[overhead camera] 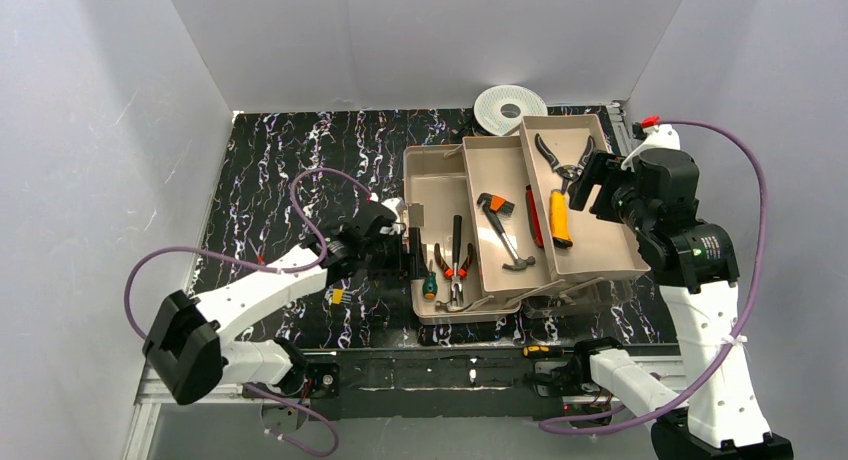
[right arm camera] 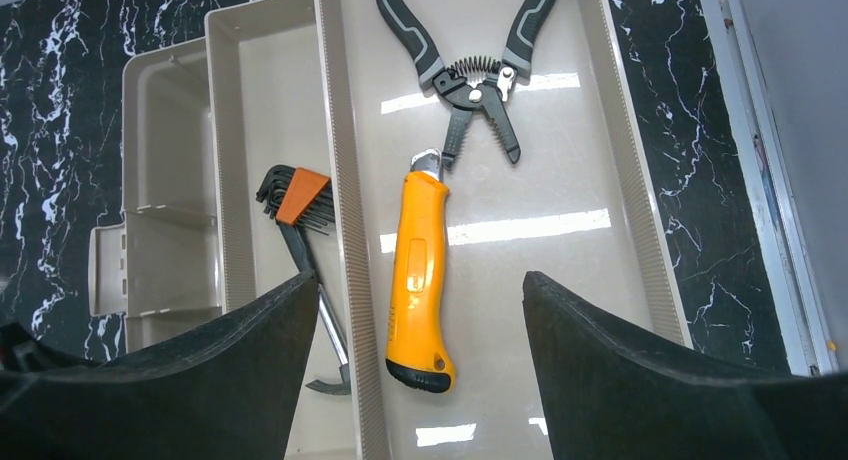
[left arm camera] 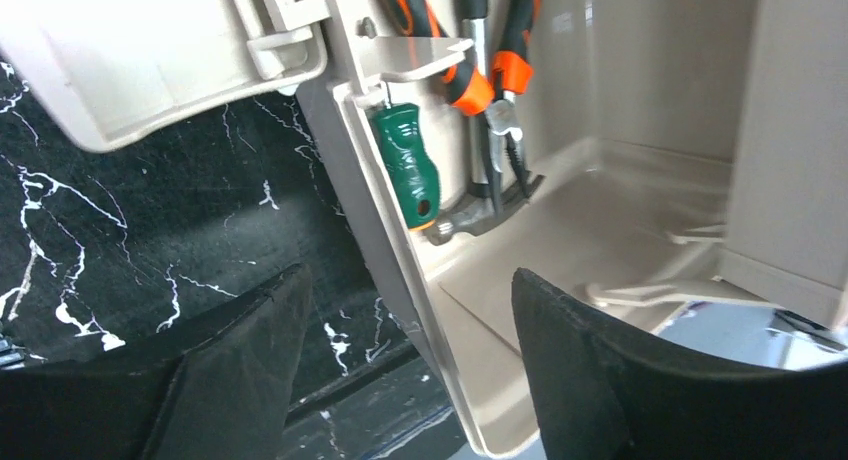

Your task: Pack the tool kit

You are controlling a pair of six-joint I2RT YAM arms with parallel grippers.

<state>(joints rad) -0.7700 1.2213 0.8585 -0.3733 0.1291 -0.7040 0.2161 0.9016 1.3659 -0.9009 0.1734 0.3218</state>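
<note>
Straddling the left wall of the tool kit (overhead camera: 600, 245), the left fingers (left arm camera: 230, 370) stand released, grasping nothing. The right fingers (right arm camera: 600, 360) hang released over the yellow knife (right arm camera: 420, 270). The kit sits open near the bench's right edge, with the green screwdriver (left arm camera: 407, 175) and red pliers (left arm camera: 490, 70) inside. A sideways left move could hook that wall and drag the box.

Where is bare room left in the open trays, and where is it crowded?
Free: left tray's far half, beyond the pliers; middle tray's far end, beyond the hex keys; right tray's strip between the yellow knife and its outer wall. Crowded: left tray's near end, around the green screwdriver.
</note>
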